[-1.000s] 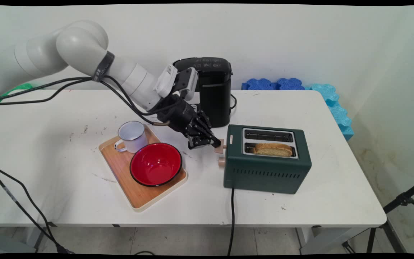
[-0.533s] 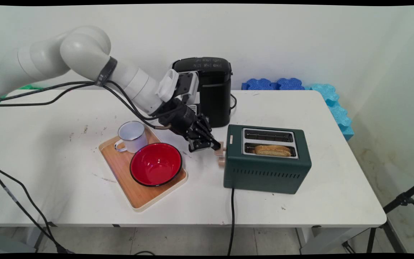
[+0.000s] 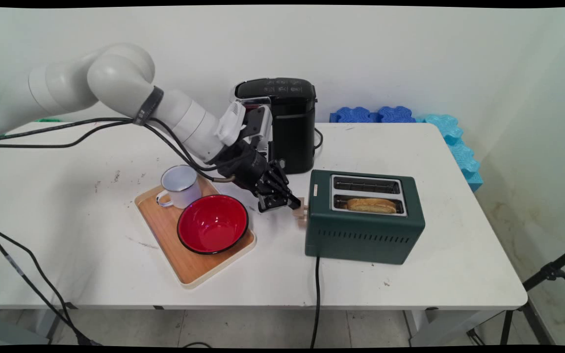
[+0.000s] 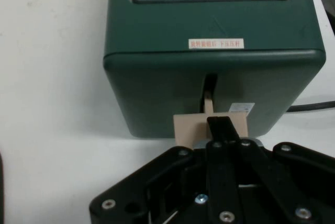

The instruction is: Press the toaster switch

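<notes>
I have the tool (image 3: pixel 287 202) with fingers closed together, pressing on the toaster (image 3: pixel 364 216) lever (image 4: pixel 209 124) (bread (image 3: pixel 372 204) sits in near slot) | lever low | next: I judge a gentle release.

Table (image 3: pixel 410 284) — toaster (image 3: pixel 364 240), tray (image 3: pixel 189 267), coffee machine (image 3: pixel 290 127).

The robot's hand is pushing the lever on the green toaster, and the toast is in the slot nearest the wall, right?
Not quite. The main view shows the toast in the toaster's near slot; the slot by the wall is empty. The rest holds: the gripper presses on the toaster's lever.
</notes>
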Controlling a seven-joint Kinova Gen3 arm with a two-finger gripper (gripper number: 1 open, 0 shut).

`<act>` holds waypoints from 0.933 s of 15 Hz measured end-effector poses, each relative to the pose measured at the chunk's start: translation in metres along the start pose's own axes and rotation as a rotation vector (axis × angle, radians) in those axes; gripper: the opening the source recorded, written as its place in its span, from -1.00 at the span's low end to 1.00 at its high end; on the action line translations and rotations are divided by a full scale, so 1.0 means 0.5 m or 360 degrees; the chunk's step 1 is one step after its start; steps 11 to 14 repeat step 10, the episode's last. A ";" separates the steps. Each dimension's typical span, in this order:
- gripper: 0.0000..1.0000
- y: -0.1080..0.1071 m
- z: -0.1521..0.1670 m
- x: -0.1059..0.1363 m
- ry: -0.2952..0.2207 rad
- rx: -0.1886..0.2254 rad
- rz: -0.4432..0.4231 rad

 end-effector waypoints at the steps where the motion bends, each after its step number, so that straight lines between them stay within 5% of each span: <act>1: -1.00 0.001 0.002 -0.002 -0.0003 0.0000 -0.0003; 14: -1.00 0.002 0.015 -0.013 -0.0020 0.0006 -0.0015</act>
